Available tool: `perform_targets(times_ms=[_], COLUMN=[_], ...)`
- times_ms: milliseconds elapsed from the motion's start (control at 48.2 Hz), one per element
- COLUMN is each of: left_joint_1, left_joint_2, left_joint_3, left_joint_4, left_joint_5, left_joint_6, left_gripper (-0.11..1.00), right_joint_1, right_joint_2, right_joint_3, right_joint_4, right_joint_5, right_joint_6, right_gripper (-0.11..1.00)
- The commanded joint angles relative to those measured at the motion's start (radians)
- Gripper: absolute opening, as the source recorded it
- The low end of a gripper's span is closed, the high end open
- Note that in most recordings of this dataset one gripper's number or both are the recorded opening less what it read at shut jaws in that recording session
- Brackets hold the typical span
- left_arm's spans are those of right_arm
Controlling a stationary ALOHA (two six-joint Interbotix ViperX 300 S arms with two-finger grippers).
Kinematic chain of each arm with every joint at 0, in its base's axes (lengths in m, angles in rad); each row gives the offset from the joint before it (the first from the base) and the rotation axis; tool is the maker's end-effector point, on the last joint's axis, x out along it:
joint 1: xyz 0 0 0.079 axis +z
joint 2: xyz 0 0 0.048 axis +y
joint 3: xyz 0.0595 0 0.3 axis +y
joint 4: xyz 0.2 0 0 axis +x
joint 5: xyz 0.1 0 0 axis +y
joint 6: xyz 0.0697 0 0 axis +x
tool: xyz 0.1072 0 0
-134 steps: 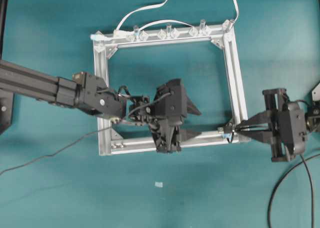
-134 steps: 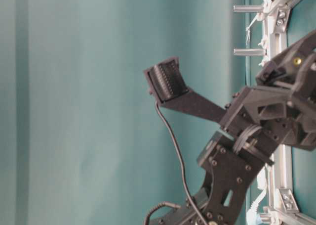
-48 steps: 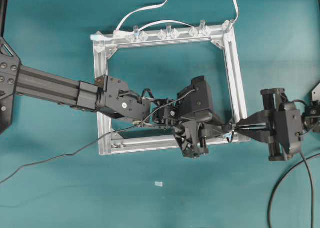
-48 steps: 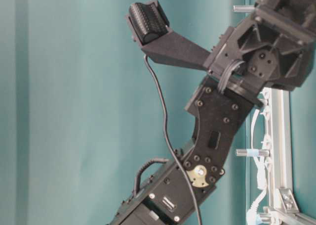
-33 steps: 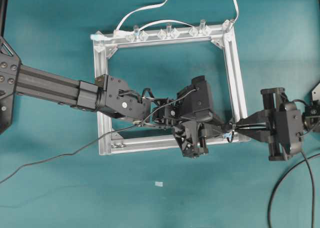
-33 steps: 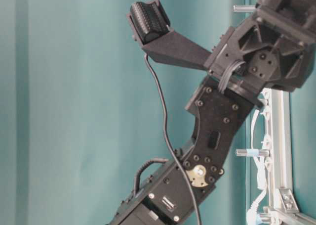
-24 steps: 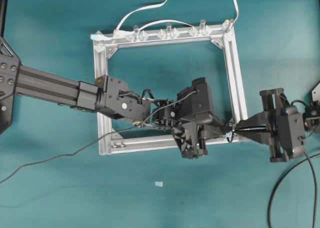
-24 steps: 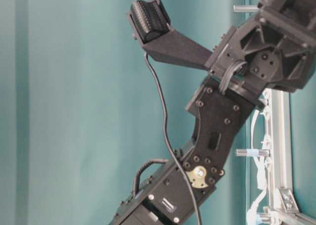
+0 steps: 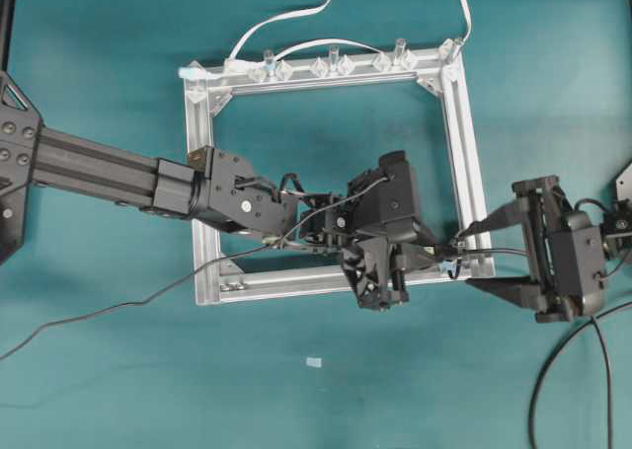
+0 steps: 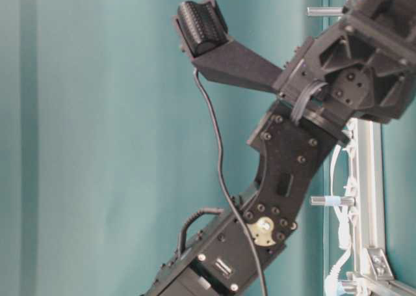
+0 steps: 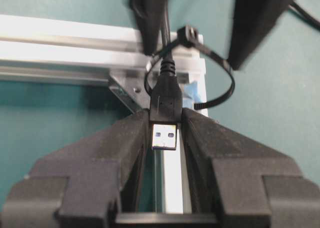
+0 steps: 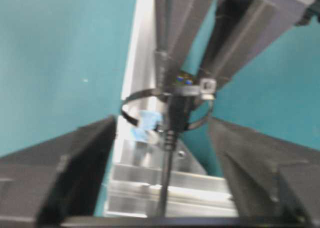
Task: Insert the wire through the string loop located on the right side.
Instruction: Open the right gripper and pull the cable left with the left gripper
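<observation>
since the wire (image 11: 164, 42) already runs through the string loop (image 11: 220, 87) at the aluminium frame's (image 9: 464, 153) lower right corner, we judge the threading essentially done. left hand (image 11: 164, 133) pinches the usb plug (image 11: 164, 115) just past the loop. right hand (image 9: 494, 254) stands spread, holding nothing, either side of the wire. left, as we read it: draw more wire through, then release.

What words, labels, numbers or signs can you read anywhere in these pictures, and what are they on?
None can be read. The plug held in the left gripper shows only bare metal and two small square holes. The metal frame and both arms carry no legible marking.
</observation>
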Motion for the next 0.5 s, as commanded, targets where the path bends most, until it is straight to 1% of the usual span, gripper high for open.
perform_targets(times_ms=[0, 62, 249, 477], left_joint_1=[0.003, 0.003, 0.003, 0.002], left_joint_2=[-0.041, -0.043, -0.066, -0.166], left_joint_3=[-0.012, -0.012, 0.003, 0.101], left_joint_4=[0.002, 0.002, 0.002, 0.002], left_joint_5=[-0.003, -0.002, 0.029, 0.074], left_joint_6=[0.008, 0.008, 0.009, 0.002], left_gripper=[0.22, 0.22, 0.22, 0.22], right_joint_1=[0.0, 0.0, 0.0, 0.0], right_joint_2=[-0.011, -0.011, -0.011, -0.011], right_joint_3=[-0.003, 0.002, 0.005, 0.012], right_joint_4=[-0.002, -0.002, -0.002, 0.0], right_joint_5=[-0.005, -0.005, -0.003, -0.003], right_joint_6=[0.002, 0.002, 0.002, 0.002], right_gripper=[0.9, 0.87, 0.88, 0.88])
